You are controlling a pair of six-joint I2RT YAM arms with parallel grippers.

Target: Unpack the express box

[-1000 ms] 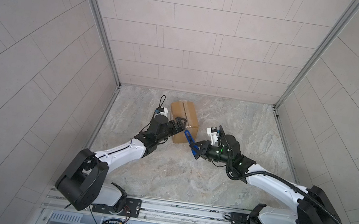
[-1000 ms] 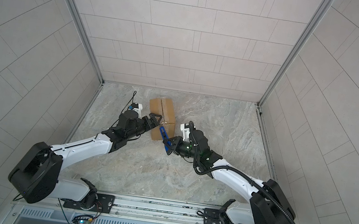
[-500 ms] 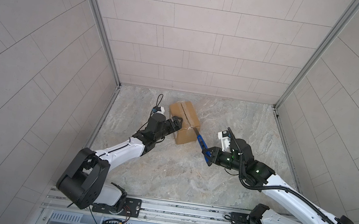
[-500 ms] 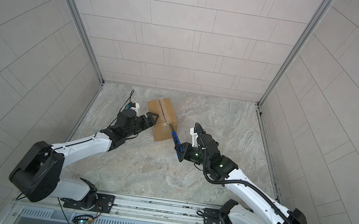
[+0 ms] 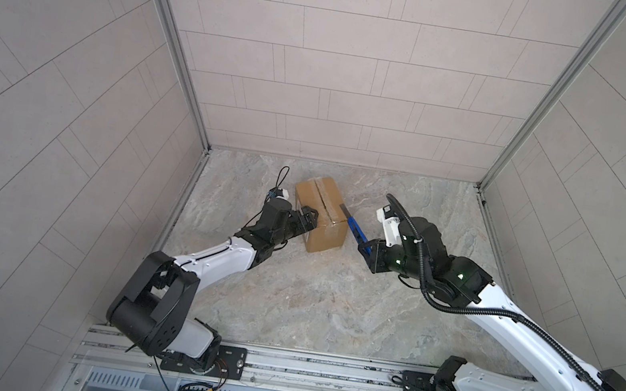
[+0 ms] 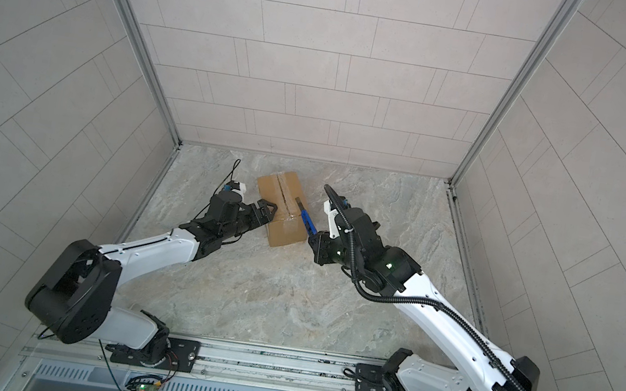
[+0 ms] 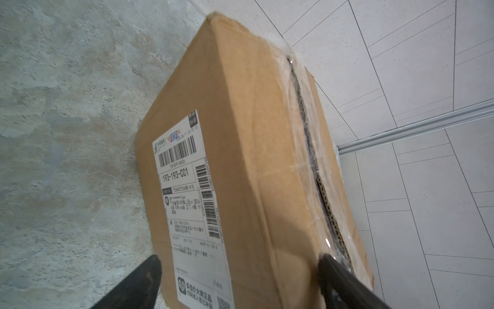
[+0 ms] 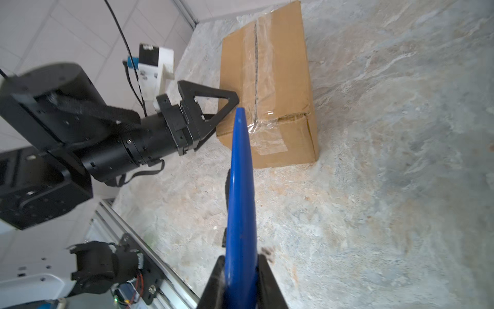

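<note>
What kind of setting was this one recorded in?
Most likely a purpose-built robot test booth: pale tiled walls on three sides, a stone-patterned tabletop, and the left arm and right arm mounted on a metal rail.

The express box (image 5: 320, 206) rests on the marbled tabletop (image 5: 329, 300)

We see a brown box (image 5: 322, 206) with a white, black-barcoded label (image 7: 187, 200). Our knife (image 8: 240, 200) is blue; the floor (image 5: 330, 291) is mottled grey-beige.
</note>
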